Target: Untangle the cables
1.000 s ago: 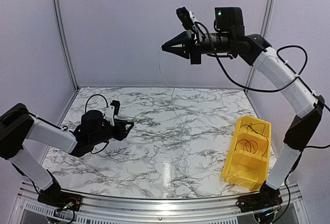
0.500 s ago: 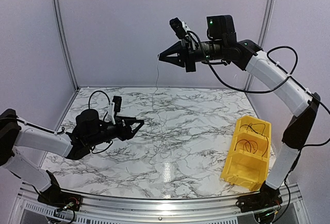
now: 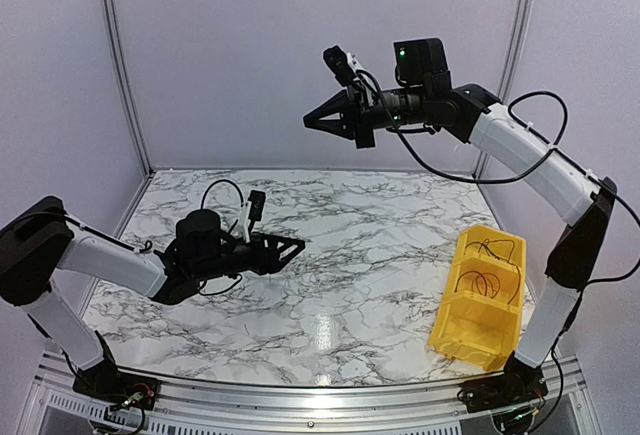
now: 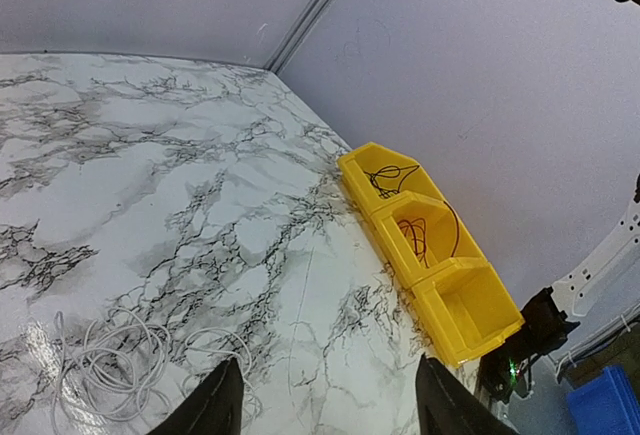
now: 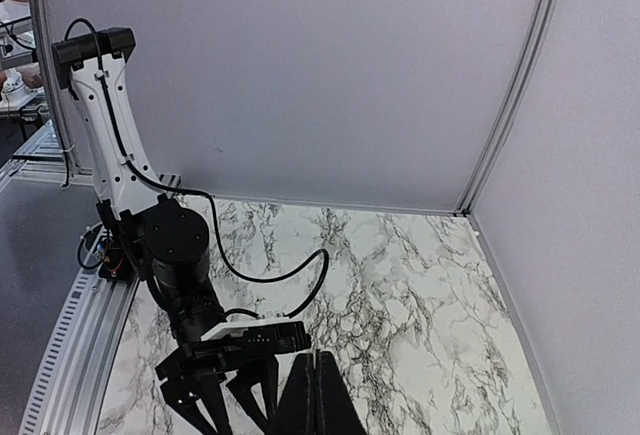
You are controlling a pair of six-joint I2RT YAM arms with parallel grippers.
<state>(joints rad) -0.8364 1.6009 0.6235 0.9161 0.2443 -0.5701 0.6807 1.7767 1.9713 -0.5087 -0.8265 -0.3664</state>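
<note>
Sorting cables one at a time, are we? Black cables (image 3: 486, 281) lie in the yellow bin (image 3: 441, 331), and a whitish coil (image 4: 100, 370) lies on the tabletop (image 3: 400, 225) just ahead of our left gripper (image 3: 298, 248), which is released.

— We think so. Our right gripper (image 3: 308, 122) hangs high, clenched; whether on anything, we cannot tell. Next, we'd pinch one loop of the whitish coil.

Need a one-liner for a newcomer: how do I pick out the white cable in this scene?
Start on the marble table and look just ahead of the open left gripper, towards its left finger. The white cable lies there in loose overlapping loops on the bare marble. It is the only pale one and lies out on the table; the dark cables sit inside the yellow bin.
</note>
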